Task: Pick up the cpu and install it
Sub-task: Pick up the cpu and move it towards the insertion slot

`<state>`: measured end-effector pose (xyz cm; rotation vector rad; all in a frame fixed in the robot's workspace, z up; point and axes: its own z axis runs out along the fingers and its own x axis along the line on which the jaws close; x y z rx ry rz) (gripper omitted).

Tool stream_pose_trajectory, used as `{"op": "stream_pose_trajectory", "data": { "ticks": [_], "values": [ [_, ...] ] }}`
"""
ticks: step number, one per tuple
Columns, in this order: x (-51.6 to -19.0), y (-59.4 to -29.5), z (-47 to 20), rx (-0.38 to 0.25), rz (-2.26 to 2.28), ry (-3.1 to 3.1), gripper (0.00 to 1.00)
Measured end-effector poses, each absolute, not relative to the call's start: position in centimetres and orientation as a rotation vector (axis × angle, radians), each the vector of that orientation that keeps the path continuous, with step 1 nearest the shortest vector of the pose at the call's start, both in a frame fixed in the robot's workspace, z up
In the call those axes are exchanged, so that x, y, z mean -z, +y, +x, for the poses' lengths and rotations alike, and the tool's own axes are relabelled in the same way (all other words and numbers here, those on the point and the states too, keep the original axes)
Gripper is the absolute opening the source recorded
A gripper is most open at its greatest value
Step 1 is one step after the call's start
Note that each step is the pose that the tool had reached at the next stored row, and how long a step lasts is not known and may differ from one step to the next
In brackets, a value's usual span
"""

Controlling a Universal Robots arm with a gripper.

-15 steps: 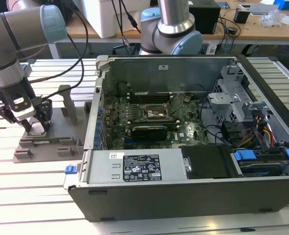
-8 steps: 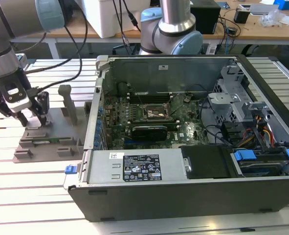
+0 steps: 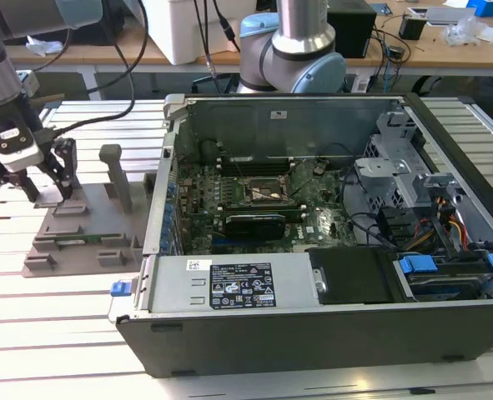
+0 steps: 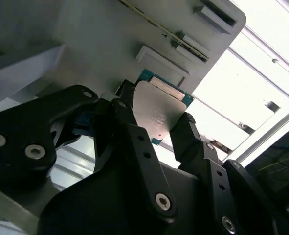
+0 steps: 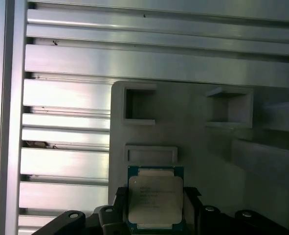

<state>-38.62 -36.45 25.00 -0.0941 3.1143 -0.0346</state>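
Hand (image 3: 50,193) points down over grey fixture (image 3: 88,237) (exterior view's left); fingers (image 4: 186,134) pinching cpu (image 5: 155,198) edges.

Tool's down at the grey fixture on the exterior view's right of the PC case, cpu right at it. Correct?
No: the exterior view shows the tool and grey fixture on its left of the PC case. The cpu is at the tool.

Silvery cpu (image 5: 155,198) (thin green edge), grey fixture (image 5: 208,147)
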Motion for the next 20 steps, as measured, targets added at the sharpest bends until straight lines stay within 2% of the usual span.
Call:
{"op": "stream_pose_trajectory", "data": {
  "ticks": [20],
  "values": [
    [-30.9,-36.4,-38.6,0.035,-0.094,3.114,0.54]
  ]
}}
